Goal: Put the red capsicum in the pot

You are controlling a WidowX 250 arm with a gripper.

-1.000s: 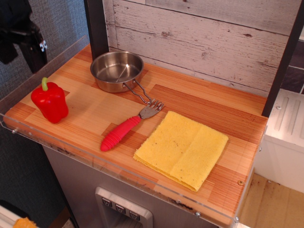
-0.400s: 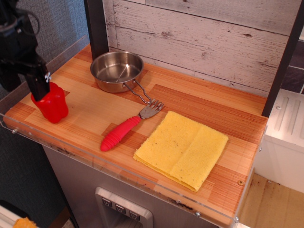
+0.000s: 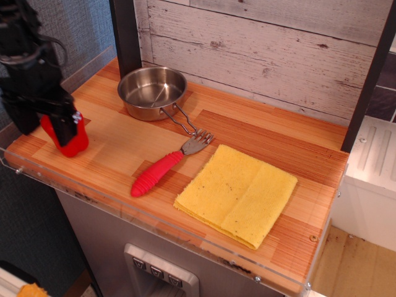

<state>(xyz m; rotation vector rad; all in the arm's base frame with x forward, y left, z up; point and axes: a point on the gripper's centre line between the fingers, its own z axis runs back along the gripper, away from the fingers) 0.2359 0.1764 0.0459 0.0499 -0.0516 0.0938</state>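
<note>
The red capsicum (image 3: 75, 140) was located at the left end of the wooden counter (image 3: 260, 130), well left and forward of the pot (image 3: 152, 91), near the counter's front-left corner. Only its left side, bottom and right edge were visible; the rest, including the stem, was covered by the black gripper (image 3: 51, 121). The gripper was lowered over the capsicum with one finger (image 3: 64, 129) down its front side. The other finger was hidden, so how wide the jaws stood, and whether the capsicum was actually clamped, could not be told.

The capsicum was judged a hollow plastic toy: light, stiff, not fragile. Its glossy skin was judged slippery, and the lobed, tapering body could squirt out of a pinch placed too low. Hold was best taken across the broad upper shoulders, below the stem, with fingers seated on opposite flat lobes.

The pot was seen empty, upright, shiny inside, its wire handle (image 3: 180, 119) pointing toward the red-handled fork (image 3: 162, 169). It was shallow, so a low release was judged enough. A folded yellow cloth (image 3: 238, 193) lay right of the fork, far from the path between capsicum and pot.
</note>
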